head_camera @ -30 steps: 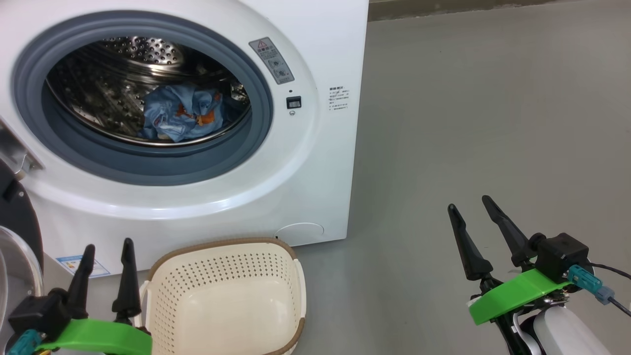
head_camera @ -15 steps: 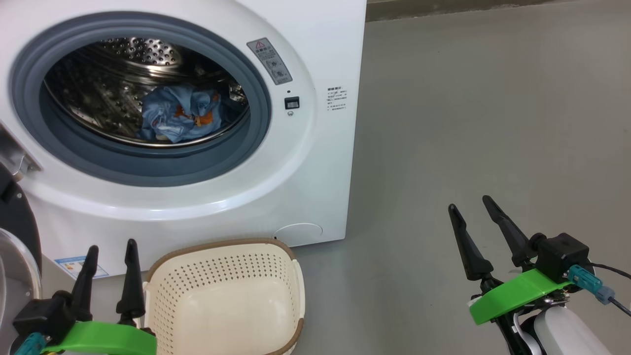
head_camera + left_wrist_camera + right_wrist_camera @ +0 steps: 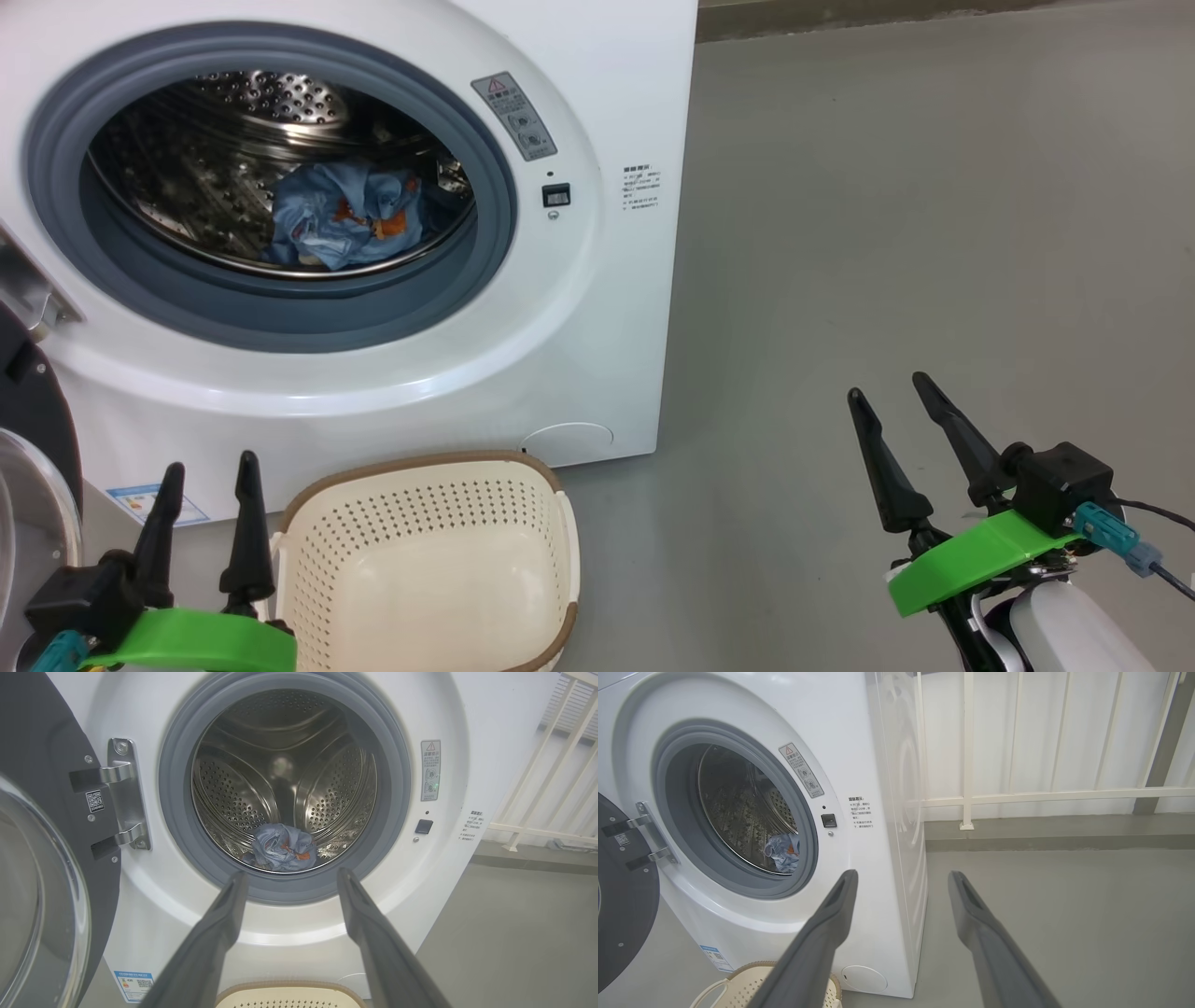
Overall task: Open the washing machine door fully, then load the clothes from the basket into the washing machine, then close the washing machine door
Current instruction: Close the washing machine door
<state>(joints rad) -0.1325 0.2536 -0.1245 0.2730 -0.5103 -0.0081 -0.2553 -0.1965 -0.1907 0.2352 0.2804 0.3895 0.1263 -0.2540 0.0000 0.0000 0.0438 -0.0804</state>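
Observation:
The white washing machine [image 3: 597,308] stands with its door [image 3: 33,439] swung open at the left, black rim and glass dome [image 3: 42,905] showing beside the metal hinge [image 3: 124,795]. Light blue clothes [image 3: 341,224] with orange prints lie in the steel drum, seen too in the left wrist view [image 3: 282,847] and the right wrist view [image 3: 783,851]. The cream basket [image 3: 425,569] sits on the floor before the machine with nothing in it. My left gripper [image 3: 210,467] is open just left of the basket. My right gripper [image 3: 887,387] is open over bare floor at the right.
Grey floor [image 3: 934,233] stretches to the right of the machine. A white railing [image 3: 1017,795] and a low ledge run behind it. The open door takes up the space at the machine's left.
Nothing has moved apart from a slight sway of the head camera.

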